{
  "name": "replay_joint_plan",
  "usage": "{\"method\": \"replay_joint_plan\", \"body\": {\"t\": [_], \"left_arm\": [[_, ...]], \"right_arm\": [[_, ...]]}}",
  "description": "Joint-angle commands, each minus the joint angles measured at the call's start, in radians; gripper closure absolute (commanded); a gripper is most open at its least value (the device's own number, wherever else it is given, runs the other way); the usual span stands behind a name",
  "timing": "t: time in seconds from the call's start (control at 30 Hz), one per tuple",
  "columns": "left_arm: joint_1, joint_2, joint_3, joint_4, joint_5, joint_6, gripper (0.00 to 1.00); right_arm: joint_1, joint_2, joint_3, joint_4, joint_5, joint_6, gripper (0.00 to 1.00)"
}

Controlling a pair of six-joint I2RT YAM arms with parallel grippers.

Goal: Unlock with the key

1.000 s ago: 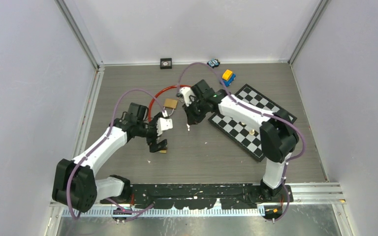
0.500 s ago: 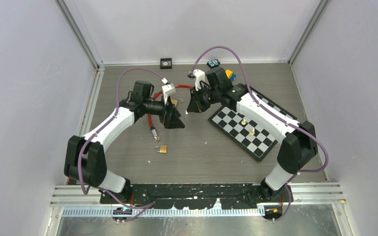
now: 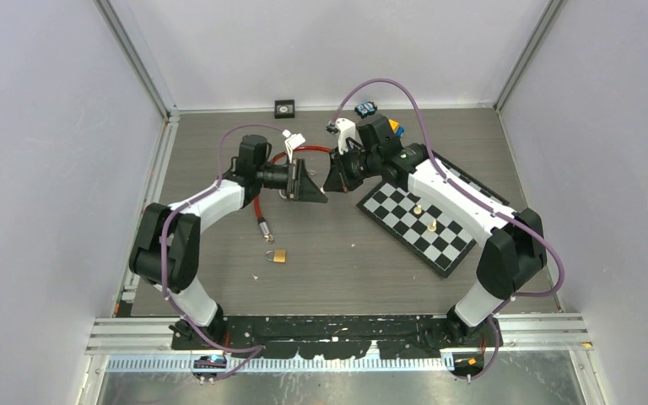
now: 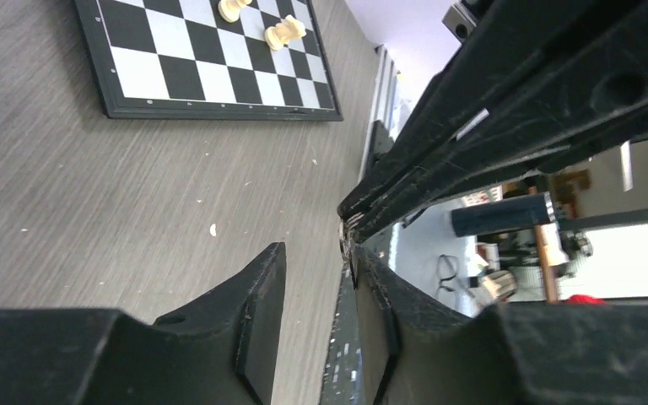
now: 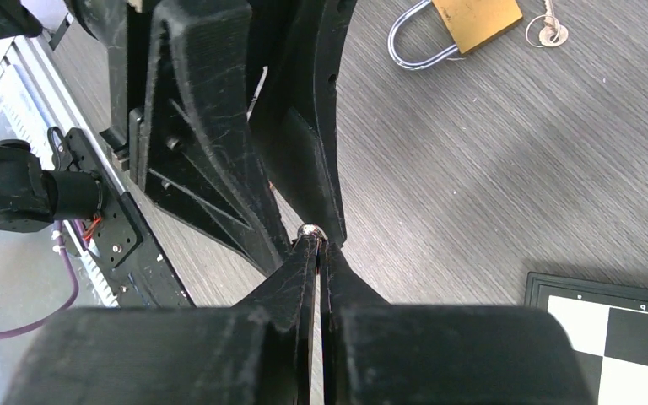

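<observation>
Overhead, left claw and right claw meet tip to tip just left of the chessboard, above the worktop. Probably a handover to regrip for insertion. Small brass padlock lies flat, well left of the board.

Left wrist: left jaws part-way apart, gap showing, key at the gap's edge.

Right wrist: right claw pinched shut on the key. Larger padlock lies apart from the board.

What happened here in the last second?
The left gripper left the small padlock, rose and swung away to the right gripper, its jaws narrowing around that tip. The right gripper stayed shut on the key; the small padlock and chessboard stayed put.
</observation>
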Motion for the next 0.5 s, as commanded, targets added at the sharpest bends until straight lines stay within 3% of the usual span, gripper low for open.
{"method": "replay_joint_plan", "body": {"t": [0.0,0.17,0.37,0.47], "left_arm": [[0.001,0.029,0.003,0.180,0.048,-0.183,0.65],[0.001,0.035,-0.008,0.260,0.064,-0.242,0.69],[0.001,0.043,-0.007,0.278,0.075,-0.257,0.83],[0.001,0.042,-0.009,0.278,0.079,-0.257,0.82]], "right_arm": [[-0.007,-0.055,0.000,0.028,-0.006,0.011,0.99],[-0.010,-0.055,-0.004,0.031,-0.003,0.012,0.99],[-0.013,-0.055,-0.011,0.036,0.006,0.010,0.99],[-0.015,-0.059,-0.012,0.036,0.012,0.009,0.99]]}}
